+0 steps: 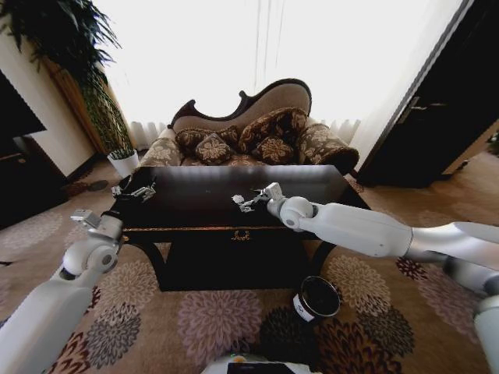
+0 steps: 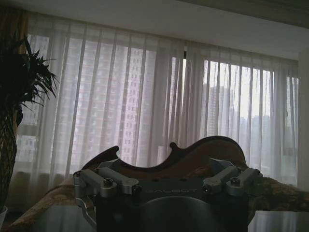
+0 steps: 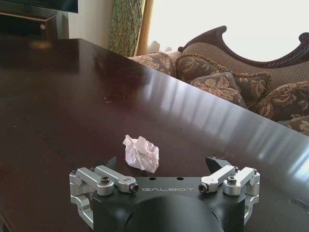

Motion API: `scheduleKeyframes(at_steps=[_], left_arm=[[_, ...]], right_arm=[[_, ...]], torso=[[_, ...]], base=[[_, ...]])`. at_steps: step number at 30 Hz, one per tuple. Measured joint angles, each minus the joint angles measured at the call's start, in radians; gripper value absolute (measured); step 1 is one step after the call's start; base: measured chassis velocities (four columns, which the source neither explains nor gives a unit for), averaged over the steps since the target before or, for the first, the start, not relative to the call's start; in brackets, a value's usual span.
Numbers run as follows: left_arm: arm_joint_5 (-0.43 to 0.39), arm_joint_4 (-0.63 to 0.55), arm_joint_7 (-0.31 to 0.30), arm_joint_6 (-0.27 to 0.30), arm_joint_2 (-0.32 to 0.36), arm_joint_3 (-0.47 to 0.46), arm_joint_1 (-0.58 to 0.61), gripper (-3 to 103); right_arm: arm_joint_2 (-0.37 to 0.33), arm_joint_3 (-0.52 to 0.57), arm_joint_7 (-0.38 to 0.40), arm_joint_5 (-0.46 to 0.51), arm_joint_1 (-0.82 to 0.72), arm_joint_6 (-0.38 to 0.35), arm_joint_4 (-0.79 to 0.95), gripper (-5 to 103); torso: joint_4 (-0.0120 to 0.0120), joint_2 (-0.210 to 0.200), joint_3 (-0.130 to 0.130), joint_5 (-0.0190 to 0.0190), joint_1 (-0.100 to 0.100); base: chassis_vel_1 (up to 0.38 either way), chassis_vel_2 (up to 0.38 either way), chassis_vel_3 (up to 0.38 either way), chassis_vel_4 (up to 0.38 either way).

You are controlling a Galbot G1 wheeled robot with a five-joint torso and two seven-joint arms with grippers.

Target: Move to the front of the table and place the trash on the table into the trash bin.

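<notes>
The robot stands at the near side of the table, whose dark glossy top stretches across the middle of the head view with a small gold ornament at its front centre. The right gripper reaches over the table top, a little right of centre, low above the wood. In the right wrist view its jaws are spread wide, and a crumpled white paper scrap lies on the table between the two fingertips — close to them, but whether either tip touches it I cannot tell. In the head view the scrap sits right at the gripper and cannot be told apart from it.

The left gripper hangs above the far left corner of the table, raised and pointing away toward the sofa and the bright curtains. Its fingertips are far apart in the left wrist view, so its jaws are spread wide.

The trash bin — a small black bucket with a white label — stands on the patterned carpet near the table's front right leg, under the right arm.
</notes>
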Motion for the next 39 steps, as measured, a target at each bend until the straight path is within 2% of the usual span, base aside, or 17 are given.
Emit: scheduleKeyframes(at_steps=[15, 17, 18, 19, 22, 24, 26, 27, 31, 33, 36, 37, 39], left_arm=[[0.0, 0.0, 0.0, 0.0, 0.0, 0.0, 0.0, 100], [0.0, 0.0, 0.0, 0.0, 0.0, 0.0, 0.0, 100], [0.0, 0.0, 0.0, 0.0, 0.0, 0.0, 0.0, 100], [0.0, 0.0, 0.0, 0.0, 0.0, 0.0, 0.0, 100], [0.0, 0.0, 0.0, 0.0, 0.0, 0.0, 0.0, 100], [0.0, 0.0, 0.0, 0.0, 0.0, 0.0, 0.0, 100], [0.0, 0.0, 0.0, 0.0, 0.0, 0.0, 0.0, 100], [0.0, 0.0, 0.0, 0.0, 0.0, 0.0, 0.0, 100], [0.0, 0.0, 0.0, 0.0, 0.0, 0.0, 0.0, 100], [0.0, 0.0, 0.0, 0.0, 0.0, 0.0, 0.0, 100], [0.0, 0.0, 0.0, 0.0, 0.0, 0.0, 0.0, 100], [0.0, 0.0, 0.0, 0.0, 0.0, 0.0, 0.0, 100], [0.0, 0.0, 0.0, 0.0, 0.0, 0.0, 0.0, 100]], right_arm=[[0.043, -0.021, -0.006, -0.008, 0.021, -0.001, -0.034, 100], [0.043, -0.022, -0.01, -0.012, 0.019, -0.001, -0.037, 96], [0.044, -0.022, -0.011, -0.014, 0.018, -0.001, -0.038, 91], [0.044, -0.022, -0.011, -0.014, 0.018, -0.001, -0.038, 91], [0.047, -0.023, -0.013, -0.017, 0.018, 0.0, -0.042, 75], [0.048, -0.023, -0.014, -0.018, 0.018, 0.0, -0.043, 75], [0.048, -0.025, -0.014, -0.019, 0.018, 0.002, -0.043, 65], [0.048, -0.025, -0.014, -0.019, 0.018, 0.002, -0.043, 65], [0.046, -0.027, -0.014, -0.02, 0.018, 0.002, -0.037, 42], [0.046, -0.027, -0.014, -0.02, 0.017, 0.002, -0.037, 42], [0.044, -0.027, -0.014, -0.021, 0.017, 0.003, -0.032, 27], [0.044, -0.027, -0.014, -0.021, 0.017, 0.003, -0.032, 27], [0.043, -0.028, -0.013, -0.021, 0.017, 0.003, -0.028, 15]], torso=[[0.0, 0.0, 0.0, 0.0, 0.0], [0.0, 0.0, 0.0, 0.0001, 0.0], [-0.0001, 0.0, 0.0, 0.0001, 0.0], [-0.0001, 0.0, 0.0, 0.0001, 0.0], [0.0, 0.0, 0.0, 0.0001, 0.0], [0.0, 0.0, 0.0, 0.0001, 0.0], [0.0, 0.0, 0.0, 0.0001, 0.0], [0.0, 0.0, 0.0, 0.0001, 0.0], [0.0, 0.0, 0.0, 0.0001, 0.0], [0.0, 0.0, 0.0, 0.0001, 0.0], [0.0, 0.0, 0.0, 0.0, 0.0], [0.0, 0.0, 0.0, 0.0, 0.0], [0.0, 0.0, 0.0, 0.0, 0.0]], base=[[0.0, 0.0, 0.0, 0.0], [0.0, 0.0, 0.0, 0.0], [0.0, 0.0, 0.0, 0.0], [0.0, 0.0, 0.0, 0.0], [0.0, 0.0, 0.0, 0.0], [0.0, 0.0, 0.0, 0.0], [0.0, 0.0, 0.0, 0.0], [0.0, 0.0, 0.0, 0.0], [0.0, 0.0, 0.0, 0.0], [0.0, 0.0, 0.0, 0.0], [0.0, 0.0, 0.0, 0.0], [0.0, 0.0, 0.0, 0.0], [0.0, 0.0, 0.0, 0.0]])
